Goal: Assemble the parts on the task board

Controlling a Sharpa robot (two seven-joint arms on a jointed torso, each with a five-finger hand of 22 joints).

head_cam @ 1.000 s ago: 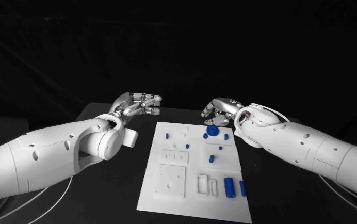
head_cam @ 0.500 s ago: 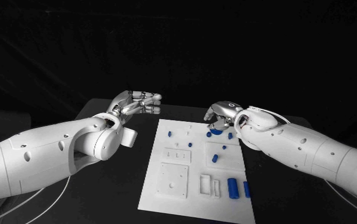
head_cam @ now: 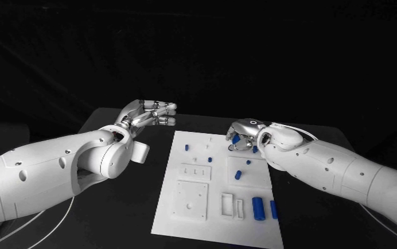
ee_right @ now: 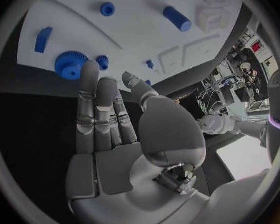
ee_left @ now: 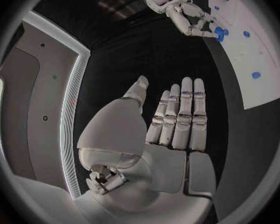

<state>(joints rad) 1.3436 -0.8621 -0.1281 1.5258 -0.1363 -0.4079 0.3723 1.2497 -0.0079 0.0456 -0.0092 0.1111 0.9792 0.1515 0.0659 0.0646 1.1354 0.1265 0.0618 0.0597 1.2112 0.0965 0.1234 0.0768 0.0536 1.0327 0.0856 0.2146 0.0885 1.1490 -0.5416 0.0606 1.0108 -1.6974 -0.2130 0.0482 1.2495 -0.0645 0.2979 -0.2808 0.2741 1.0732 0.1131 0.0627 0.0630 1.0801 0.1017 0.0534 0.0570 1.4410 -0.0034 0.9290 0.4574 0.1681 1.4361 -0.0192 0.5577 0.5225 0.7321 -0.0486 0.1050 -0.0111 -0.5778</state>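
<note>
Mostly flat white task board (head_cam: 217,203), small blue parts (head_cam: 256,208) scattered (cylinders, toothed gear (ee_right: 70,64)); both hands empty, fingers extended.

Task board (head_cam: 186,214) mid-table, parts (head_cam: 256,208) on it, hands flanking

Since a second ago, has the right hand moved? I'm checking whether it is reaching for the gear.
Yes. The right hand has come down and inward over the far edge of the task board, toward the blue gear lying there.

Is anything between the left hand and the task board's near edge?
No. Head view shows bare black table between the left hand and the task board.
</note>
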